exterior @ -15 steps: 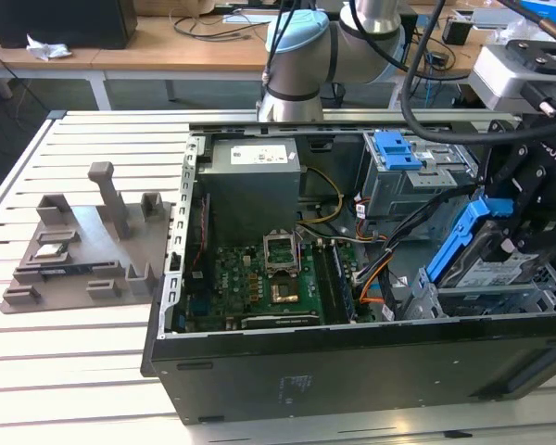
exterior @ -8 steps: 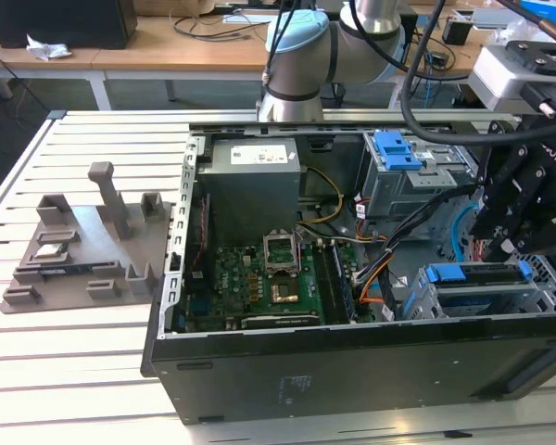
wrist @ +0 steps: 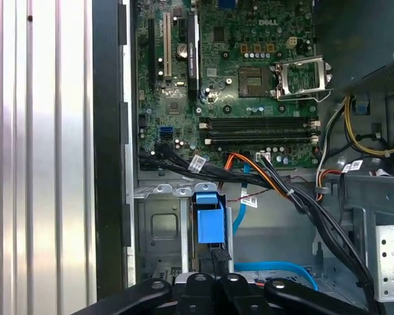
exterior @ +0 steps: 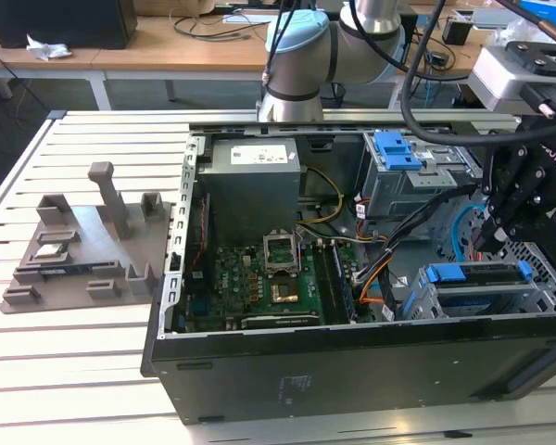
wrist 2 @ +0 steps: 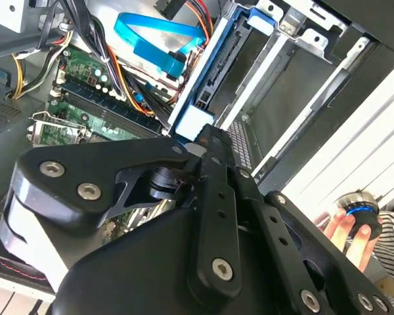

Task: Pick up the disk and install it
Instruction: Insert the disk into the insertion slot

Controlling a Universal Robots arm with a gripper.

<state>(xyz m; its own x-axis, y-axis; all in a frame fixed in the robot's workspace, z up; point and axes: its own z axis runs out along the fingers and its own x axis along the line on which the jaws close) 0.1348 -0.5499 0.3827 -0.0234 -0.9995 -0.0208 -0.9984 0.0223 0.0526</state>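
Note:
The disk (exterior: pixel 477 274) lies in the drive cage (exterior: pixel 417 298) at the exterior view's right end of the open computer case, its blue caddy edge facing up. In the second wrist view the disk (wrist 2: pixel 213 72) shows edge-on in its metal slot. In the first wrist view its blue end tab (wrist: pixel 209 223) points toward the motherboard. My gripper (exterior: pixel 489 239) hangs just above the cage. The black fingers (wrist: pixel 220 254) are together, and their tip sits at the disk's tab end (wrist 2: pixel 205 134). Nothing is held between them.
The case also holds a motherboard (exterior: pixel 259 278), a big grey power-supply box (exterior: pixel 255 181), loose cable bundles (wrist: pixel 276 184) and an upper cage with a blue tab (exterior: pixel 397 148). A grey fixture (exterior: pixel 83 241) stands on the slatted table. A person's hand (wrist 2: pixel 345 230) holds a knob beside the case.

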